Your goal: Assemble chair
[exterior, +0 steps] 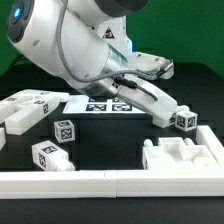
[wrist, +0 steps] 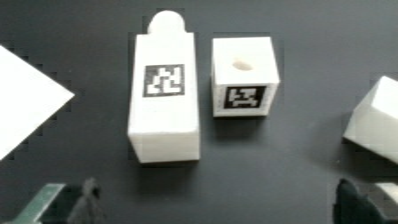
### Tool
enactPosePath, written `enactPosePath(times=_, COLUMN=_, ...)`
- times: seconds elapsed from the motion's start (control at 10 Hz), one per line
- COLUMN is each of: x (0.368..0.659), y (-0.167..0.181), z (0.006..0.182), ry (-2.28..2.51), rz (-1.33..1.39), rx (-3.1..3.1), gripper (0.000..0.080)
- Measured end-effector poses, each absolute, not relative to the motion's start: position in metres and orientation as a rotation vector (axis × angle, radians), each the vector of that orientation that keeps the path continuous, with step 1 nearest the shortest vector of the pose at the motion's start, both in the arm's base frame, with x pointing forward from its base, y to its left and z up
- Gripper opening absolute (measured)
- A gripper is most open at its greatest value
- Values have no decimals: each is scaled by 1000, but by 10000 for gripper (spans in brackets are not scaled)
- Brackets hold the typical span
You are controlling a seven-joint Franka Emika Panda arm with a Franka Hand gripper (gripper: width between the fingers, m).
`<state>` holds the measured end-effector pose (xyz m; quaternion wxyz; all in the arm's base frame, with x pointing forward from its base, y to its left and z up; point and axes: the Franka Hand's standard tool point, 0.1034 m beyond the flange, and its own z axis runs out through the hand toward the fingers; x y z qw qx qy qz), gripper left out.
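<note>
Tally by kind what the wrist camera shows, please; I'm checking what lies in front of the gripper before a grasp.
Tagged white parts, whole in view: 2 (long pegged part, short block with a hole)
White pieces cut off at the edges: 2
Gripper fingers: 2
Total: 6

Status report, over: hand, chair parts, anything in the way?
Hand open, holding nothing. Two chair pieces lying side by side, narrow gap between: long block, short block. Nothing on top of them.
</note>
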<state>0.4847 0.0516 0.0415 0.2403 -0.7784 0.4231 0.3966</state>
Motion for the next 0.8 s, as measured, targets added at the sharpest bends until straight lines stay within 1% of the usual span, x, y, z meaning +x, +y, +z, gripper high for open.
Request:
enactPosePath(times=0.1, x=483, y=49, z=37, ry=1139, rz=1147, rx=-2089, gripper=649)
enactPosePath(times=0.2, x=484, y=49, z=34, ry=1141, rz=1149, rx=-2085, gripper=649)
enactPosePath(times=0.3, x=480, y=54, z=26, ry=1190, rz=1136, rx=-2039, gripper=649)
enactPosePath(times=0.4, x=467, y=61, z=16, ry=1230, rz=1146, rx=-2014, gripper=649)
enactPosePath(times=0.5, x=456, y=66, z=10, ry=1237, rz=1167, rx=-2012, gripper=649)
enactPosePath(times=0.7, x=443, y=76, z=5, ry=1245, rz=1198, rx=-1996, gripper=649)
enactPosePath(times=0.8, x=441, y=77, z=3, ry=1245, rz=1208, rx=-1988, gripper=649)
